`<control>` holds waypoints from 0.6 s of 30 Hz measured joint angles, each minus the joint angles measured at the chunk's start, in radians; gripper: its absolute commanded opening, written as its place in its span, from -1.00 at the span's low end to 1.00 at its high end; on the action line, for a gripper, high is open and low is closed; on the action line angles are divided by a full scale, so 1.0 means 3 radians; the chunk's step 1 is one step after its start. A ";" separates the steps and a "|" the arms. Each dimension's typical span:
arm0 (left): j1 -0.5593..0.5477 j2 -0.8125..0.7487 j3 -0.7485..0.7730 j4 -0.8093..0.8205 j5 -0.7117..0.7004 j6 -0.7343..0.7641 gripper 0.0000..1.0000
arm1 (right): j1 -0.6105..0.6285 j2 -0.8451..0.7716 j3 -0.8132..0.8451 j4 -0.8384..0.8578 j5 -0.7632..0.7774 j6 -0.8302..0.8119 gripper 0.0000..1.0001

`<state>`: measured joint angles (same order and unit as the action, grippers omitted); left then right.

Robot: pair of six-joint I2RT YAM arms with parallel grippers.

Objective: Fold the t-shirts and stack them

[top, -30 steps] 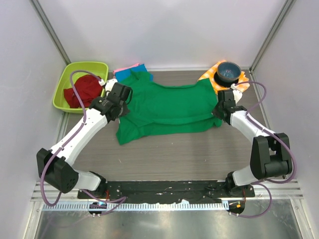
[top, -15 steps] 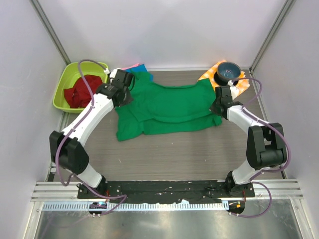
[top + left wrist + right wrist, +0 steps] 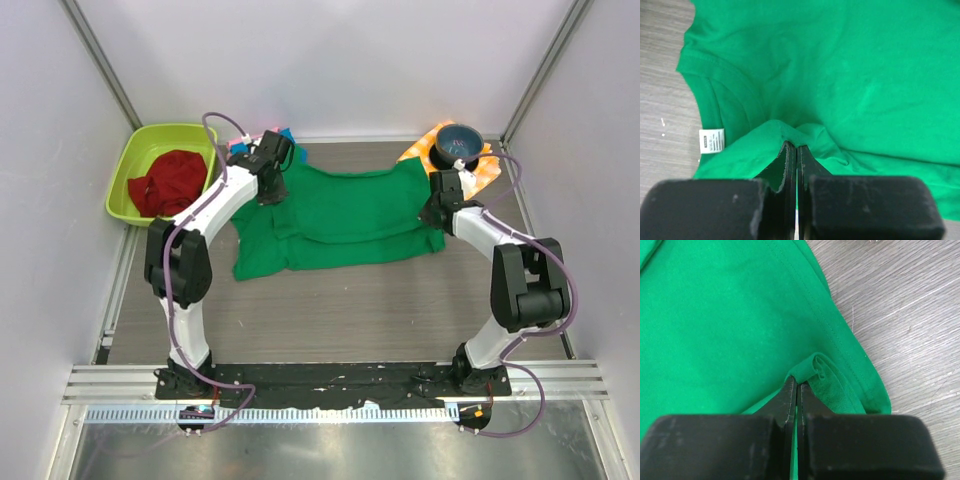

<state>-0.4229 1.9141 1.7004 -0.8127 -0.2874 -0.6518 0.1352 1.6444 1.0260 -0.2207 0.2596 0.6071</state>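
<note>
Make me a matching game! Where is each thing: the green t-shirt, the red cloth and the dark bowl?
Things:
1. green t-shirt
2. red cloth
3. dark bowl

Places:
A. on the orange checked cloth
B. lying on the table
C. inside the lime tub

Pairs: 1-B, 2-C, 3-A

Lime bin [image 3: 170,140] with red cloth [image 3: 165,182] at table [image 3: 330,310] far-left corner; dark bowl [image 3: 458,142] on checked cloth [image 3: 488,168] far-right.
</note>
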 measured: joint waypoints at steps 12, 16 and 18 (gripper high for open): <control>0.0039 0.0512 0.0627 -0.0083 -0.0130 0.0037 0.99 | 0.0000 0.0455 0.0249 0.0102 -0.0001 -0.0034 -0.96; 0.0057 0.0559 0.0671 -0.0205 -0.0317 -0.0064 0.99 | 0.0000 0.0693 0.0373 0.0195 -0.0028 -0.0103 -0.08; 0.0062 0.0538 0.0591 -0.0245 -0.0418 -0.0120 0.99 | 0.0000 0.0800 0.0434 0.0294 -0.0024 -0.0164 -0.02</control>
<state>-0.4042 2.0754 1.8778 -0.8864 -0.4129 -0.6876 0.1352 1.8843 1.1561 -0.1326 0.2523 0.5579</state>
